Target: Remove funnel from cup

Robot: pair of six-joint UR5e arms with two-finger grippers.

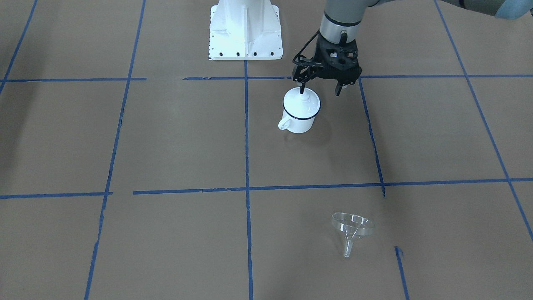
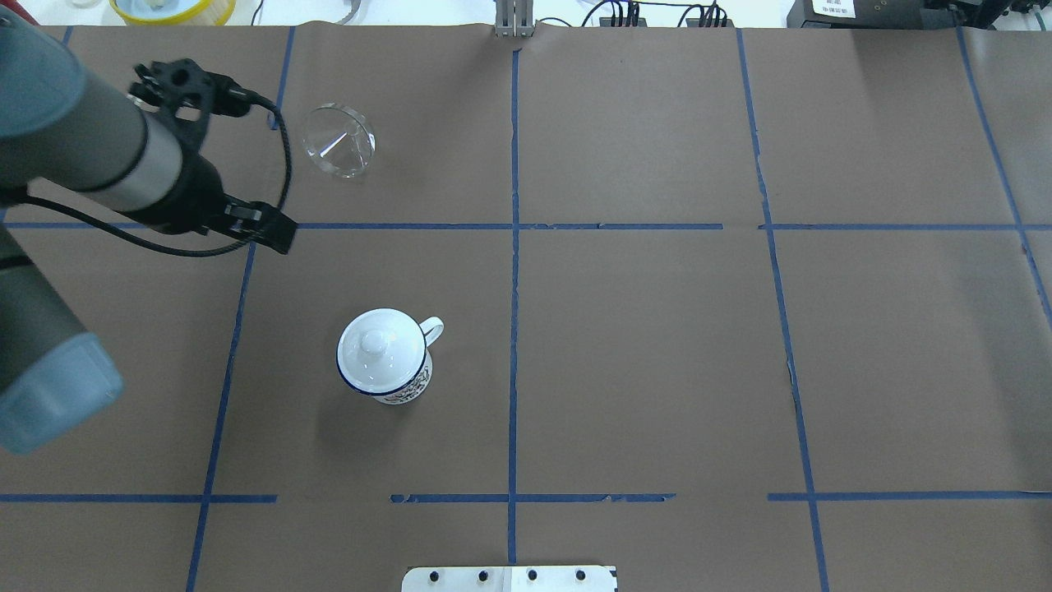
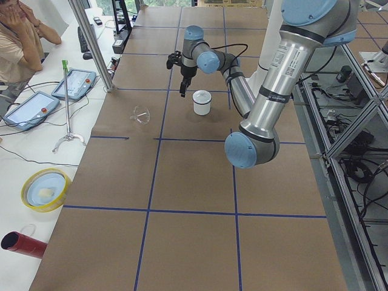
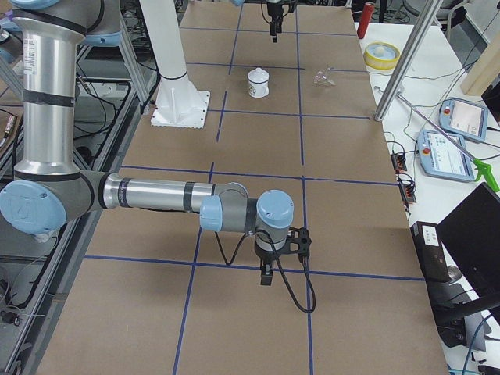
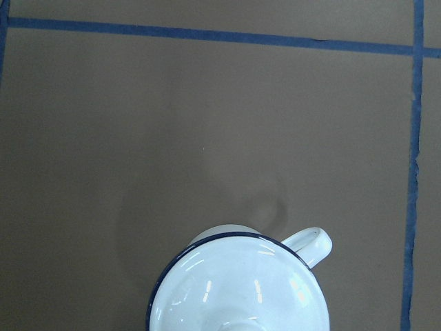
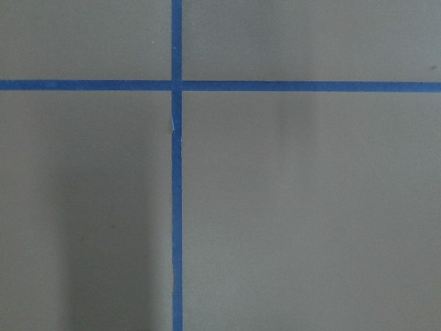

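The clear funnel point(image 1: 352, 227) lies tipped on the brown table, well apart from the cup; it also shows in the overhead view point(image 2: 337, 141). The white cup point(image 1: 300, 118) with a dark blue rim stands upright, its loop handle point(image 2: 433, 329) to the side. A round white knobbed lid point(image 2: 380, 349) covers it. My left gripper point(image 1: 320, 91) hangs open and empty high above the table near the cup. The left wrist view shows the lid point(image 5: 238, 289) from above at its bottom edge. My right gripper point(image 4: 266, 273) hovers over bare table far from both; it is open.
The white robot base point(image 1: 245, 29) stands behind the cup. Blue tape lines grid the table. A yellow bowl point(image 3: 43, 189), a red cylinder point(image 3: 21, 242), a metal pole point(image 3: 91, 42) and an operator point(image 3: 18, 36) are at the far side.
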